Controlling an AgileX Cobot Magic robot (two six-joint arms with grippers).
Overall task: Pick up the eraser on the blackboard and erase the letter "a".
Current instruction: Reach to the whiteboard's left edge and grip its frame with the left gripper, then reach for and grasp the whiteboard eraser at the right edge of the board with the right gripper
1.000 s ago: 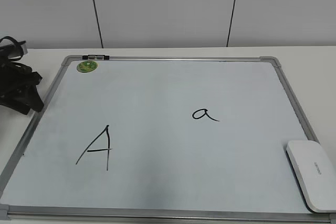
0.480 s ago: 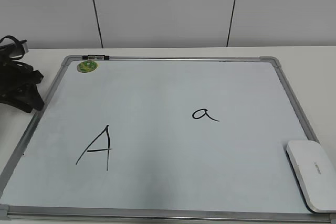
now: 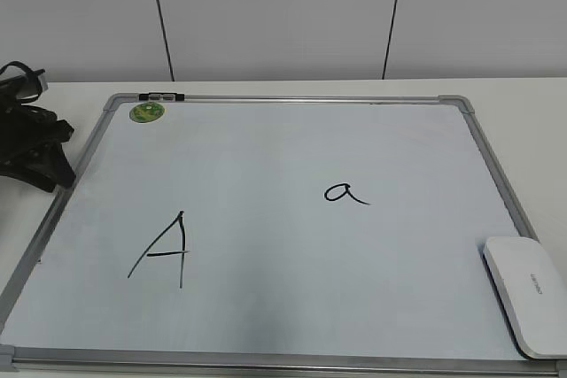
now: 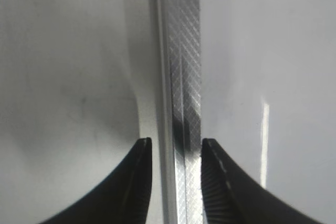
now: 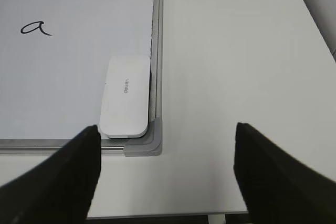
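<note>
White table (image 3: 523,121) (blackboard (image 3: 266,165) flat atop)

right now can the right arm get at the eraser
Probably yes. The right end effector is open, hanging just off the board's corner, with the eraser lying uncovered against the blackboard frame just ahead. Nothing stands between them.
</note>
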